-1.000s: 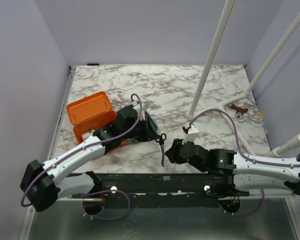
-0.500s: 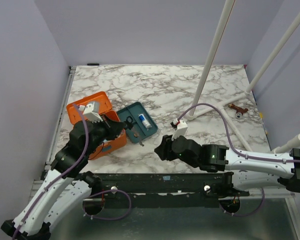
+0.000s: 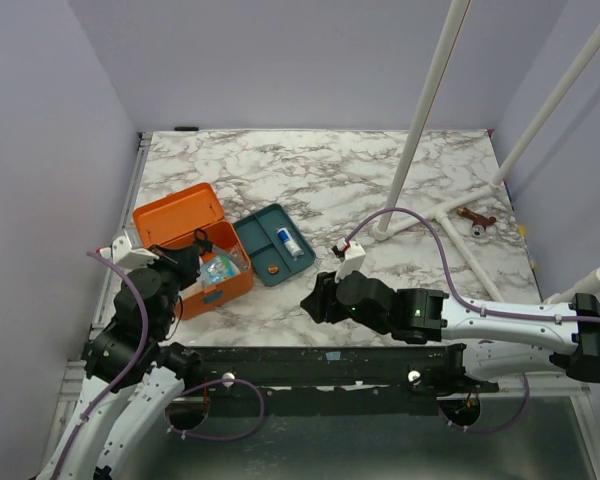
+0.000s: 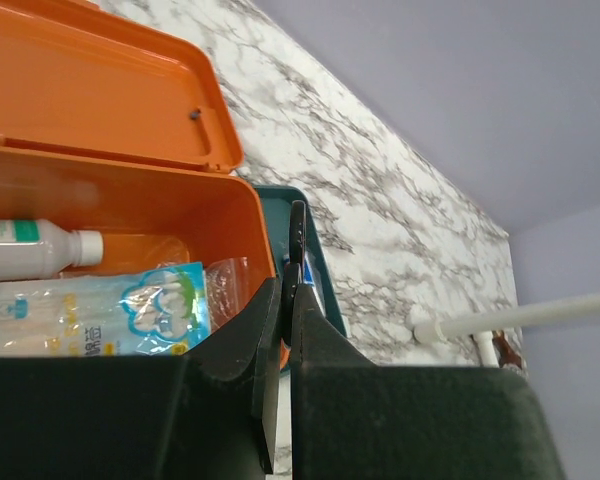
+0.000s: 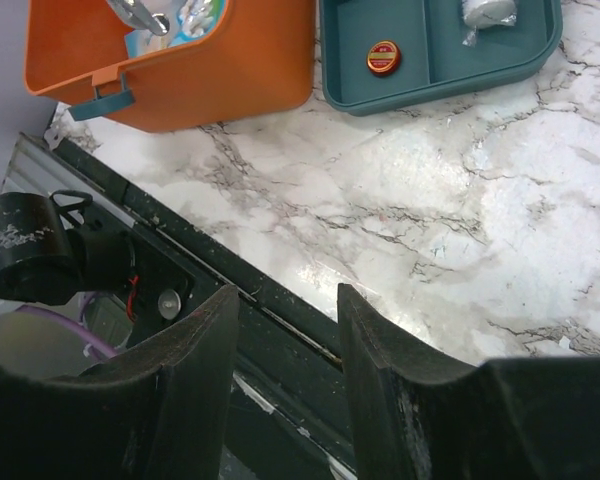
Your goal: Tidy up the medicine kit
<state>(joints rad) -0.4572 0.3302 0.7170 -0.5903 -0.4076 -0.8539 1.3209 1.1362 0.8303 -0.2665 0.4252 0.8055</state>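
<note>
The orange medicine kit point(image 3: 220, 285) stands open at the table's left, its lid point(image 3: 178, 215) laid back. A white bottle point(image 4: 30, 250) and a blue-and-white sachet pack point(image 4: 90, 315) lie inside. My left gripper point(image 3: 193, 256) hovers over the kit's box, shut on a thin black tool point(image 4: 297, 240) that looks like scissors; its loop point(image 3: 200, 238) sticks out past the fingers. My right gripper point(image 3: 310, 298) hangs open and empty point(image 5: 285, 292) over the table's front edge, right of the kit point(image 5: 240, 70).
A dark teal tray point(image 3: 263, 228) sits right of the kit, holding a small red tin point(image 3: 274, 269) and a small vial point(image 3: 290, 243). White pipe frame point(image 3: 420, 120) rises at the right, with a red-brown fitting point(image 3: 475, 218). A black rail point(image 3: 320, 365) borders the front edge.
My left arm has drawn back to the left, carrying the black tool from past the tray to above the kit. My right arm has shifted a little to the left, still open.
</note>
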